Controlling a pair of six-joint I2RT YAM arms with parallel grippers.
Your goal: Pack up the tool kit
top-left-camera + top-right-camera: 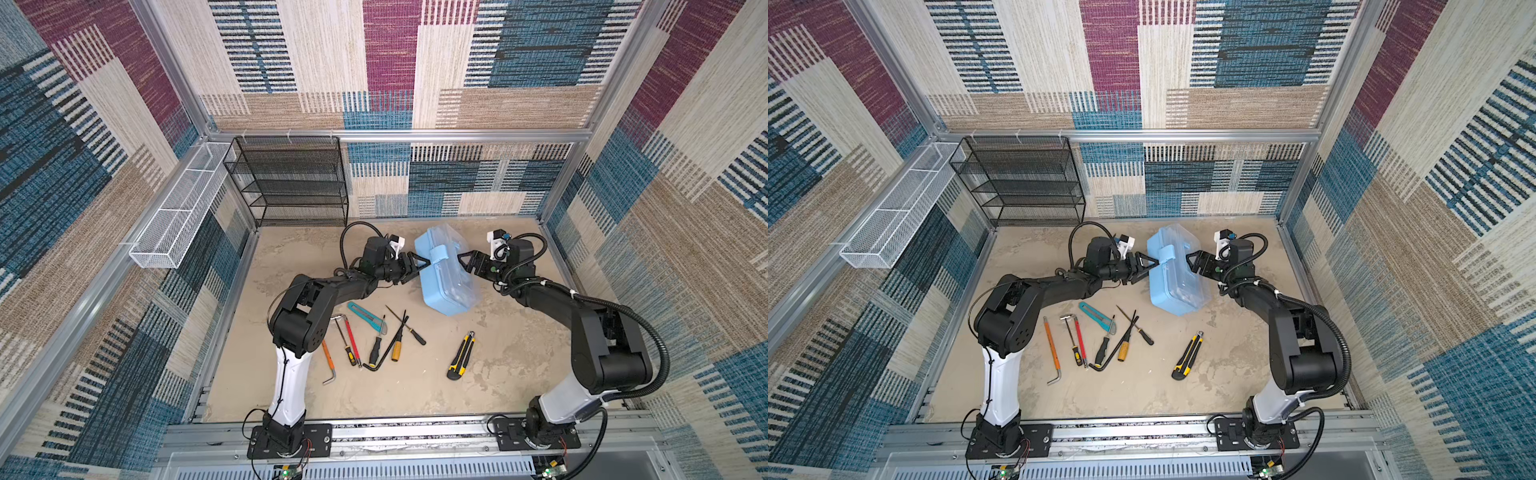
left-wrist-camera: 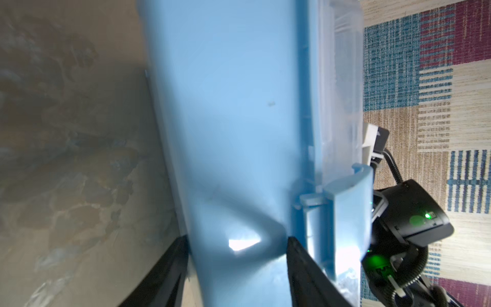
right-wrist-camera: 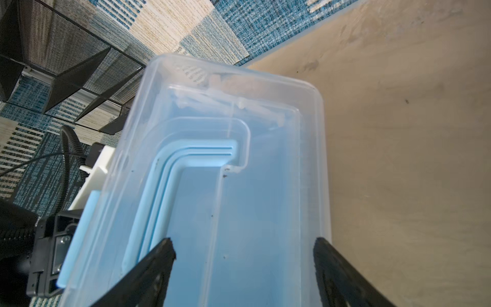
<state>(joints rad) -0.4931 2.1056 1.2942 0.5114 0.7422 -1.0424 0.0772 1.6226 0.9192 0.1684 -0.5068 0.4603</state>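
Currently the box (image 1: 441, 291) lies between the left tool (image 1: 420, 268), which pinches it, and the spread right tool (image 1: 463, 262), its long axis front-to-back.

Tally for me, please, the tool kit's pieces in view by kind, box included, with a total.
Box: 1
Screwdrivers: 4 (yellow-black handle, thick black handle, amber handle, slim black handle)
Hex keys: 3 (orange, red, black)
Utility knives: 2 (teal, yellow-black)
Total: 10

Robot lab cell: aluminium frame (image 1: 415, 135), carpet-lined walls (image 1: 324, 54)
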